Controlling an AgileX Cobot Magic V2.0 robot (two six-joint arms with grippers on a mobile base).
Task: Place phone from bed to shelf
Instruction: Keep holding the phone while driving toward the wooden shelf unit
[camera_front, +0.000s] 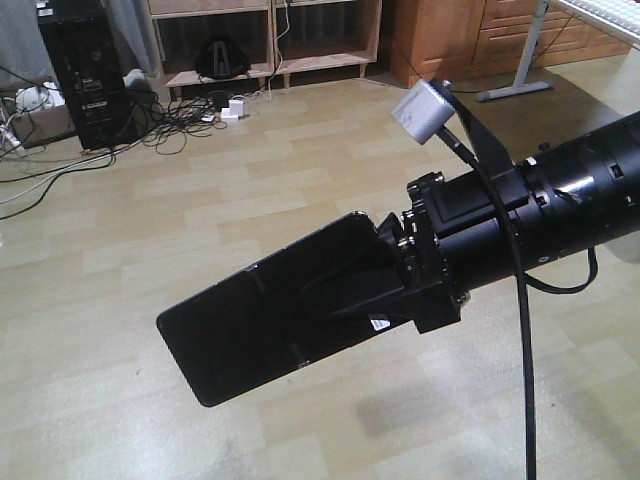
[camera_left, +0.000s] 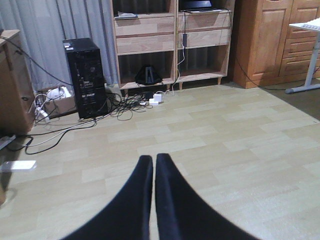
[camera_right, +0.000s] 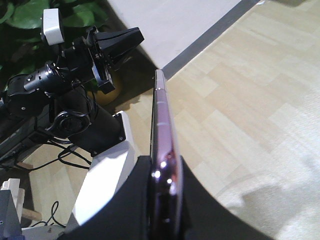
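The phone (camera_front: 262, 322) is a glossy black slab held in the air over the wood floor, with my right gripper (camera_front: 372, 292) shut on its near end. In the right wrist view the phone (camera_right: 161, 125) stands edge-on with a pinkish rim, clamped between the black fingers (camera_right: 200, 200). My left gripper (camera_left: 153, 161) is shut with nothing in it, pointing across the floor toward the pale wood shelf (camera_left: 172, 42), which stands against the far wall. That shelf (camera_front: 270, 62) also shows at the top of the front view. The bed is out of view.
A black computer tower (camera_left: 85, 77) with tangled cables (camera_left: 125, 102) stands left of the shelf. A reddish wooden cabinet (camera_left: 265, 40) and a white desk leg (camera_left: 306, 75) are to the right. A brown side table (camera_left: 12, 82) is at the far left.
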